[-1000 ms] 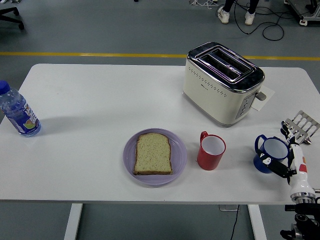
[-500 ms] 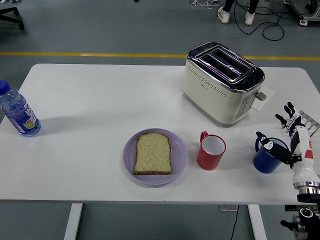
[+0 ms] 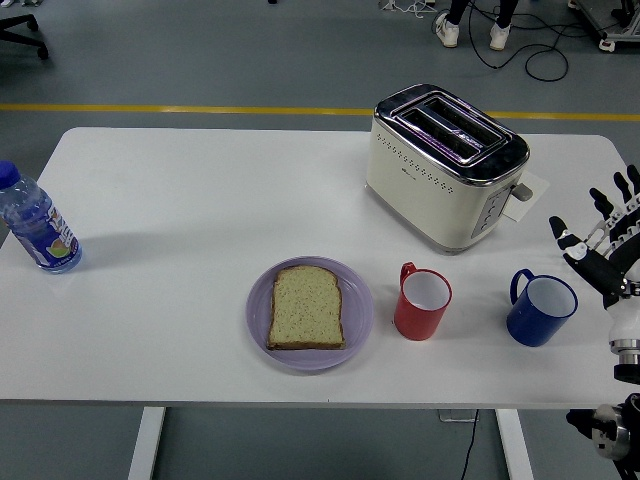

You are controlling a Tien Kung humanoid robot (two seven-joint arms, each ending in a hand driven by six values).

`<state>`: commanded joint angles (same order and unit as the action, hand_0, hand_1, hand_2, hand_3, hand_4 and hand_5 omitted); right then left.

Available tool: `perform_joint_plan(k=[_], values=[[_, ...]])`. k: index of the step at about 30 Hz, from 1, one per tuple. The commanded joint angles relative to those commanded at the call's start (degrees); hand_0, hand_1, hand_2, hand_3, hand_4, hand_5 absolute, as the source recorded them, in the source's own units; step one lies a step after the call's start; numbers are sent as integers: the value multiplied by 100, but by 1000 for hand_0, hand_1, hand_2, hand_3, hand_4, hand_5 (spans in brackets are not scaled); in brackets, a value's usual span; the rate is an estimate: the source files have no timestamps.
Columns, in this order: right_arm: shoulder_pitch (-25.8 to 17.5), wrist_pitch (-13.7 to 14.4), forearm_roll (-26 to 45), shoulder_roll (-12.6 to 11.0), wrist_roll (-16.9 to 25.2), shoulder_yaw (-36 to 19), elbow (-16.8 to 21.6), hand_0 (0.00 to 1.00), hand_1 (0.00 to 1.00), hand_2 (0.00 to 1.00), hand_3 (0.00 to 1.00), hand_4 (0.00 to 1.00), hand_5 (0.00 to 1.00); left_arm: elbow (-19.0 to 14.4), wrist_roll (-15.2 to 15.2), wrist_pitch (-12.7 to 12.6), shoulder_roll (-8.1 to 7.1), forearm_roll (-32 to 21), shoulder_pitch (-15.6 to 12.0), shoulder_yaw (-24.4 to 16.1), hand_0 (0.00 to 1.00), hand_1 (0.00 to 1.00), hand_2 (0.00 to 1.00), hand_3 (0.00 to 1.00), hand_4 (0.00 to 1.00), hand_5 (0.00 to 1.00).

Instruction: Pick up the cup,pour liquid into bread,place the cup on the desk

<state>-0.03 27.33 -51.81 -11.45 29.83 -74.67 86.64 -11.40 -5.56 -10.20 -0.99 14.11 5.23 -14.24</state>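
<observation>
A slice of bread (image 3: 307, 307) lies on a purple plate (image 3: 359, 317) near the table's front middle. A red cup (image 3: 422, 301) stands upright just right of the plate. A blue cup (image 3: 540, 308) stands upright further right, its handle to the left. My right hand (image 3: 604, 238) is open with fingers spread, raised at the table's right edge, up and to the right of the blue cup and apart from it. It holds nothing. My left hand is out of view.
A cream toaster (image 3: 445, 165) stands behind the cups at the back right, with a white paper (image 3: 526, 196) beside it. A water bottle (image 3: 36, 222) stands at the left edge. A person's feet (image 3: 468, 31) show on the floor beyond the table.
My right hand has opened and moved up and right, away from the blue cup. The blue cup now stands free on the table.
</observation>
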Motion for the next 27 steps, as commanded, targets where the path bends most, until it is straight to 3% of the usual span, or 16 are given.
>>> perform_joint_plan(k=[1,9,18,27], values=[[-1,-10,191,9,22,-37,21,697,611,679,615,651,174,0,0,0,0,-4,0,4,633,638,649,503,239,863],[-46,-493,1762,155,123,-559,120,673,600,665,603,638,178,0,0,1,-2,-5,-4,16,633,639,649,503,239,863],[-139,-1489,3539,303,-661,-1483,2,672,598,664,603,639,191,3,-2,3,4,-11,-35,33,633,639,649,502,239,863],[-154,-2104,3912,400,-1703,-2101,-200,669,599,666,613,642,212,7,-2,4,9,-21,-62,86,633,639,649,503,239,863]])
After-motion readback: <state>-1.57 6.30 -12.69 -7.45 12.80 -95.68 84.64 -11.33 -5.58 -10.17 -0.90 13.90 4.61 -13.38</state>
